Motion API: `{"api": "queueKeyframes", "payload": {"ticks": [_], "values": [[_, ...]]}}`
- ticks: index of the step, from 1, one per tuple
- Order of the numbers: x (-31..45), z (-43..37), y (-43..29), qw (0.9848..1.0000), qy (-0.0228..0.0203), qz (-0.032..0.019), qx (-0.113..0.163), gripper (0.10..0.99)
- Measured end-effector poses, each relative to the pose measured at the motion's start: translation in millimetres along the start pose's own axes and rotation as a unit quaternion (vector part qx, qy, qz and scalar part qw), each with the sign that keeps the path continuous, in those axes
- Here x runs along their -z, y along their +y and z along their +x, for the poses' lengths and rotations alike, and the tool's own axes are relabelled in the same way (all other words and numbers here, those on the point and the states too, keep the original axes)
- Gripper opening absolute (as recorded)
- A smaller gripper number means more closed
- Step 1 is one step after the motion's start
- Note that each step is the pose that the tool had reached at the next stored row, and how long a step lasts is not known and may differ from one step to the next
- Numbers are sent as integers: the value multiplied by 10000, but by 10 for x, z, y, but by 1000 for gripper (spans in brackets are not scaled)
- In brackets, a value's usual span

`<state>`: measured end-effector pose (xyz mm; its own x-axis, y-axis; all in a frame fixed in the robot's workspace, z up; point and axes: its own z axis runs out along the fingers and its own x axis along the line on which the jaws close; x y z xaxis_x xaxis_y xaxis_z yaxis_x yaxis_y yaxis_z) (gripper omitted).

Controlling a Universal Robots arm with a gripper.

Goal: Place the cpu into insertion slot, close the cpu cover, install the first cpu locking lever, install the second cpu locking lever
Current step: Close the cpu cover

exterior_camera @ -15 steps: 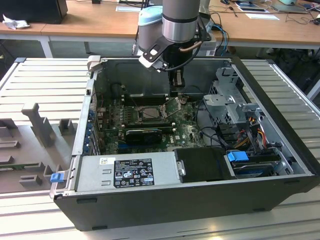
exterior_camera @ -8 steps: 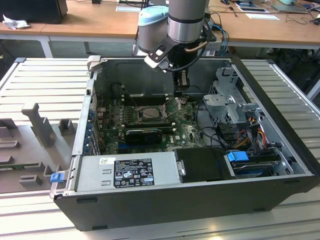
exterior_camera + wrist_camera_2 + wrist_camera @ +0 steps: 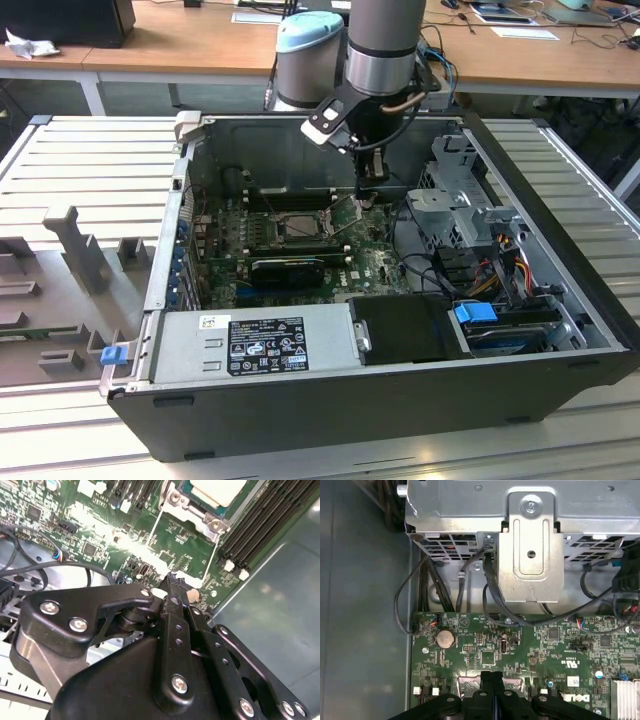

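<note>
Already cpu (image 3: 220, 489) seated in insertion slot (image 3: 298, 226), cpu cover (image 3: 196, 514) framing it. Hand (image 3: 176, 582) closed, nothing visibly gripped, beside socket near thin locking lever (image 3: 214, 555). Risk: fingertips slip off springy wire, gouge motherboard (image 3: 520, 650).

In the second wrist view the picture's edge cuts off the chip (image 3: 216, 491). In the exterior view the socket (image 3: 300, 226), at nine o'clock from the gripper (image 3: 367, 203), is too small to tell whether it is closed.
</note>
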<state>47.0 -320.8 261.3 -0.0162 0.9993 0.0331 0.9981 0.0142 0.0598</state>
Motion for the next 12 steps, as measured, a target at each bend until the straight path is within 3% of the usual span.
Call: {"api": "queueKeyframes", "payload": {"ticks": [4,7,9,10,12], "values": [[-59,-4,138,10000,1,10,21,106],[-159,-8,163,10000,3,29,45,106],[-159,-8,163,9998,6,175,42,106],[-160,-7,161,9997,7,222,40,106],[-161,-7,149,9997,8,226,40,106]]}}
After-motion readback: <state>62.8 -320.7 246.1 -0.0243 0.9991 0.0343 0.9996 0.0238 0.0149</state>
